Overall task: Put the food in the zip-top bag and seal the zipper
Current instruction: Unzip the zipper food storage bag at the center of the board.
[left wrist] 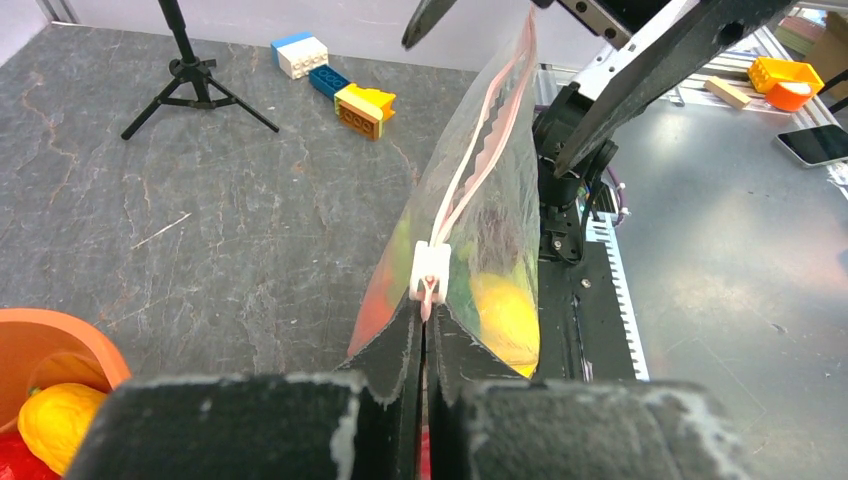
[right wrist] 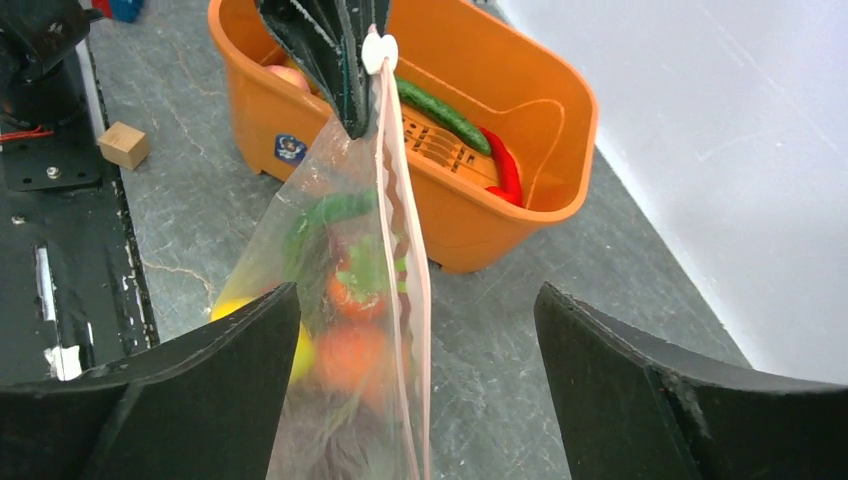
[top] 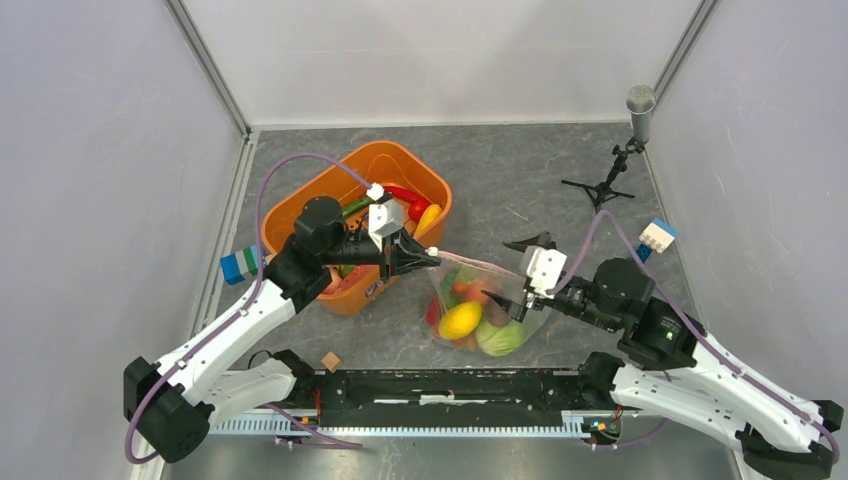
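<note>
Pinching the zipper (left wrist: 468, 172), the left gripper (left wrist: 427, 330) is squeezed tight; the right gripper (right wrist: 415, 300) is wide open around the zip-top bag (right wrist: 300, 250).

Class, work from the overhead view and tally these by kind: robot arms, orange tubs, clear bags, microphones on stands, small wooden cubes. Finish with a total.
Robot arms: 2 (left arm, right arm)
Orange tub: 1
Clear bag: 1
Microphone on a stand: 1
Wooden cube: 1
Total: 6
</note>
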{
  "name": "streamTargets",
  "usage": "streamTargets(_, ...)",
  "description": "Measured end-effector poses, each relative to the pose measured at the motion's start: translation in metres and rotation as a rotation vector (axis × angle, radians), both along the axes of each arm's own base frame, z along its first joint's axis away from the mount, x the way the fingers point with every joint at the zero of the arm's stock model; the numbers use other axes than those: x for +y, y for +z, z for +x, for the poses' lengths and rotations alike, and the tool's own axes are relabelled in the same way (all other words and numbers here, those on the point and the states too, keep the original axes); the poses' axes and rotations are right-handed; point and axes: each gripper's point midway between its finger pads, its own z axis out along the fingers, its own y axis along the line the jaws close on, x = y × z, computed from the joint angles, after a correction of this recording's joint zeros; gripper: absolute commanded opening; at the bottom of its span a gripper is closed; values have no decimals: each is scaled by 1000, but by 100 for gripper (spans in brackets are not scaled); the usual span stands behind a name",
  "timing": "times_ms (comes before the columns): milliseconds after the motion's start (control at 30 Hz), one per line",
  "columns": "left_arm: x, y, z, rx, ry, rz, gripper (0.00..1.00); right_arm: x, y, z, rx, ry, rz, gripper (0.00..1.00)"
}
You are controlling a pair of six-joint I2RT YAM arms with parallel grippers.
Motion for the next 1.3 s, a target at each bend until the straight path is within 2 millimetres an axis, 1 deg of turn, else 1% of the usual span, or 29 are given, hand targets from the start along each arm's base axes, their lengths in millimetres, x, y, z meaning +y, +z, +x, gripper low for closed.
streamTargets(100, 0, 1, 0, -2, 0, -1, 2, -8, 11, -3, -21, -10, 36, 93)
streamTargets(133, 0, 1, -1, -3, 0, -2, 2, -11, 15, -5, -30, -11, 50, 91)
streamTargets(167, 0, 1, -1, -3, -1, -3, 2, -14, 20, -7, -38, -13, 62, 86)
streamTargets(200, 1, 2, -1, -5, -2, -3, 2, -19, 27, -9, -49, -19, 78, 73)
streamTargets(233, 1, 2, -2, -5, -5, -5, 2, -23, 33, -10, -60, -25, 93, 64)
streamTargets(300, 0, 4, -5, -8, -16, -8, 2, -32, 43, -11, -76, -48, 116, 59)
streamTargets(333, 0, 5, -8, -10, -24, -10, 2, -34, 45, -12, -73, -50, 118, 53)
streamTargets(367, 0, 6, -11, -12, -35, -13, 2, -35, 45, -14, -68, -45, 111, 45)
streamTargets(433, 0, 9, -15, -17, -47, -19, 2, -33, 37, -20, -52, -10, 73, 29)
streamTargets(467, 1, 10, -17, -21, -50, -22, 2, -30, 29, -23, -33, 18, 44, 25)
streamTargets(500, 1, 11, -18, -24, -52, -24, 2, -26, 19, -25, -10, 41, 12, 23)
streamTargets(633, 2, 14, -21, -29, -57, -28, 2, -10, -22, -25, 89, 90, -115, 26)
streamTargets(700, 2, 13, -21, -25, -58, -26, 2, -7, -37, -23, 116, 89, -151, 26)
streamTargets(733, 2, 13, -21, -24, -58, -25, 2, -6, -44, -23, 129, 89, -168, 29)
streamTargets(767, 2, 14, -21, -22, -58, -23, 2, -6, -49, -22, 135, 87, -177, 42)
streamTargets(800, 2, 14, -21, -21, -58, -23, 2, -7, -51, -22, 136, 84, -179, 49)
streamTargets(833, 2, 14, -21, -21, -58, -23, 2, -8, -49, -22, 130, 79, -172, 51)
streamTargets(867, 2, 14, -21, -21, -57, -22, 2, -10, -45, -20, 122, 66, -159, 56)
streamTargets(900, 2, 15, -21, -20, -57, -21, 2, -12, -40, -18, 106, 49, -140, 65)
streamTargets(967, 2, 15, -21, -20, -57, -21, 2, -17, -29, -13, 80, 6, -104, 66)
streamTargets(1033, 2, 15, -20, -20, -53, -19, 2, -24, -13, -8, 43, -42, -57, 69)
streamTargets(1067, 2, 15, -20, -19, -50, -17, 2, -27, -4, -7, 31, -54, -34, 70)
streamTargets(1133, 3, 15, -20, -15, -50, -13, 2, -28, 20, -8, 5, -55, 25, 71)
streamTargets(1167, 3, 15, -20, -14, -49, -12, 2, -25, 35, -10, -8, -42, 60, 71)
streamTargets(1233, 3, 15, -20, -11, -49, -9, 2, -15, 59, -12, -19, 0, 113, 68)
streamTargets(1300, 3, 15, -20, -7, -48, -7, 2, 3, 68, -12, -7, 47, 136, 66)
